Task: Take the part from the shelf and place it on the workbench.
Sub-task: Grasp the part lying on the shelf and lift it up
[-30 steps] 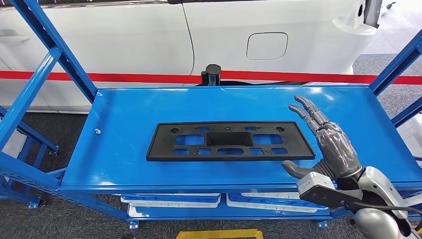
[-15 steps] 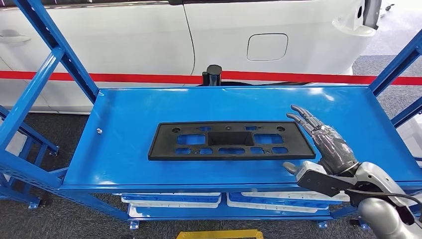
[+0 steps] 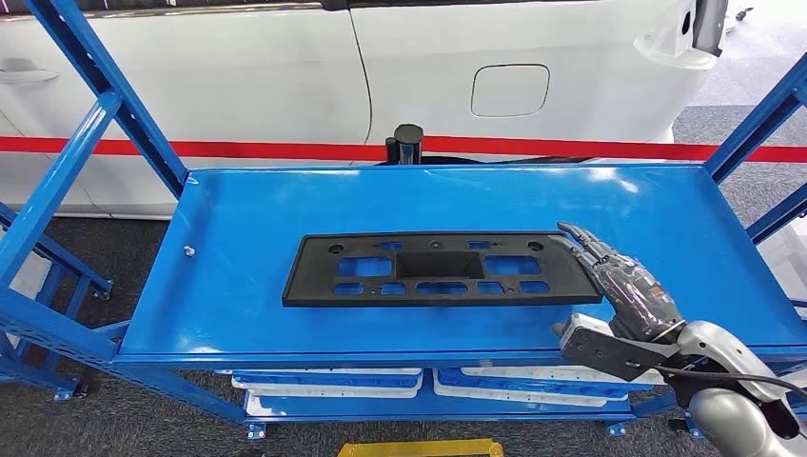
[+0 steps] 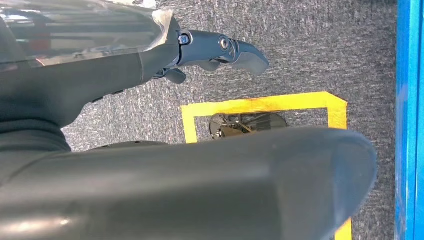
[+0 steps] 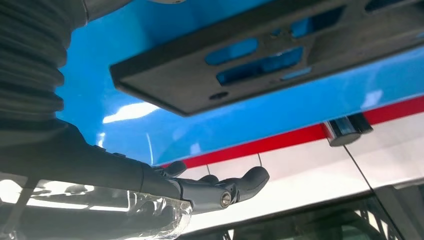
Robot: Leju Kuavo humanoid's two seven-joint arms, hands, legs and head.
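Flat black perforated plastic part (image 3: 442,268) on glossy blue metal shelf (image 3: 247,219), right hand (image 3: 623,286) beside it, fingers (image 3: 582,240) extended, apart, holding nothing

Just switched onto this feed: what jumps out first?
A long black part with cutouts lies flat mid-shelf on the bright blue shelf. The right robot hand reaches at its right end, fingers extended. Behind runs a white car body beyond a red barrier belt.

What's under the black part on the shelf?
The part lies flat on the blue shelf top; blue shows through its cutouts. Nothing else shows beneath it, though its solid areas cover the surface. The right hand is at its right end, not under it.
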